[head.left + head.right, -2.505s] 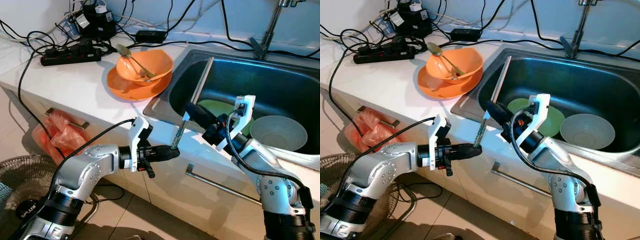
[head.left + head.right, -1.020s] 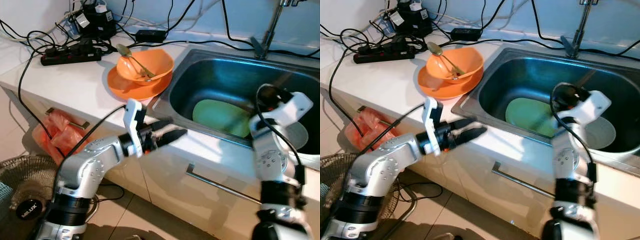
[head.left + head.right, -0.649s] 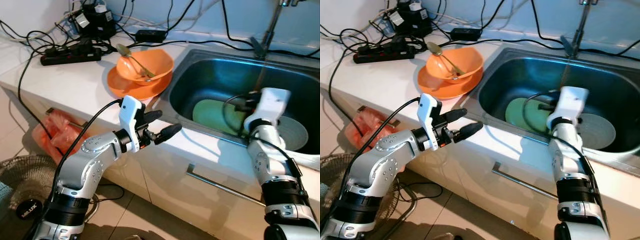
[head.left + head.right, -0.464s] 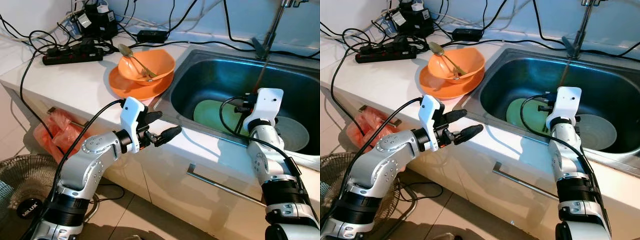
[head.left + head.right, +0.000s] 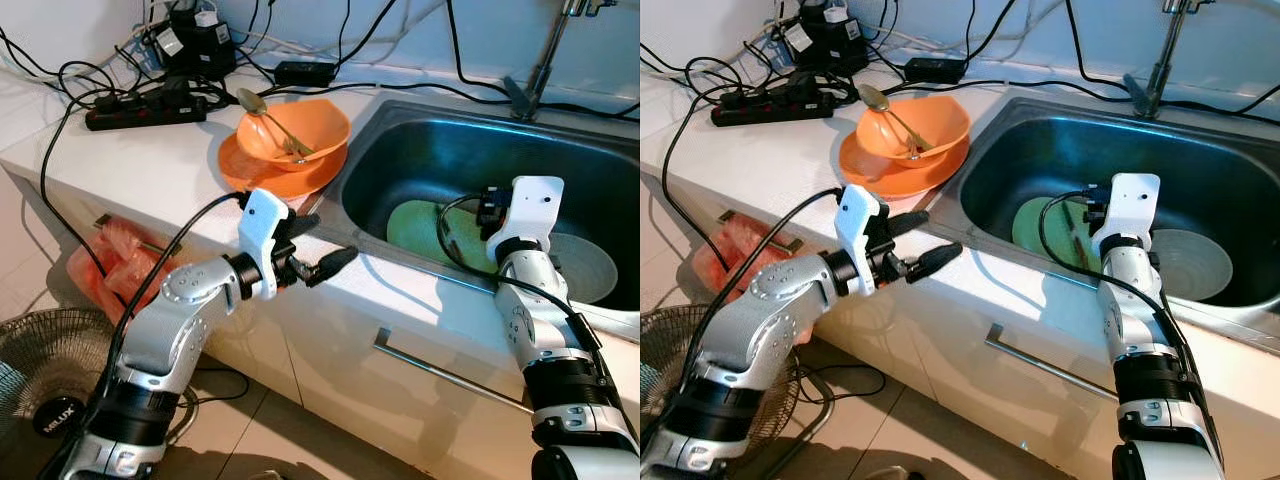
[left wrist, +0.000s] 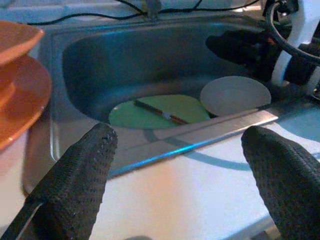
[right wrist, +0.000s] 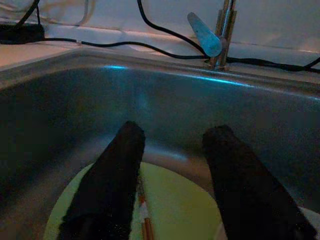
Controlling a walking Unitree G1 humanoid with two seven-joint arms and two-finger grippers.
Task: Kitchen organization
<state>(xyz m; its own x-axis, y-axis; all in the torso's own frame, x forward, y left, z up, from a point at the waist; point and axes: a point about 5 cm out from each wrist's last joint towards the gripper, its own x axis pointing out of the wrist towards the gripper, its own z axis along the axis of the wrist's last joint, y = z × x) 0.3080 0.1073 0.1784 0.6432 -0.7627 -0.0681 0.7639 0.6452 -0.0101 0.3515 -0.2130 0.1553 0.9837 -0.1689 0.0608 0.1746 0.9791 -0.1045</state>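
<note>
A pair of reddish-brown chopsticks (image 5: 1072, 232) lies on the green plate (image 5: 415, 222) at the bottom of the steel sink (image 5: 400, 140). My right gripper (image 7: 175, 132) hangs open just above that plate, nothing between its fingers, with the chopsticks (image 7: 145, 220) below them. My left gripper (image 5: 325, 243) is open and empty over the counter's front edge, left of the sink. A pale bowl (image 5: 590, 265) sits beside the green plate. An orange bowl (image 5: 295, 128) holding a spoon (image 5: 265, 110) stands on an orange plate on the counter.
A faucet (image 5: 535, 70) rises behind the sink. A power strip (image 5: 140, 105) and several black cables crowd the counter's back left. A red plastic bag (image 5: 115, 265) hangs off a drawer handle, and a fan (image 5: 40, 385) stands on the floor.
Both grippers held the chopsticks at the sink's front edge. The left one let go; the right one carried them into the sink and opened, leaving them on the green plate.
</note>
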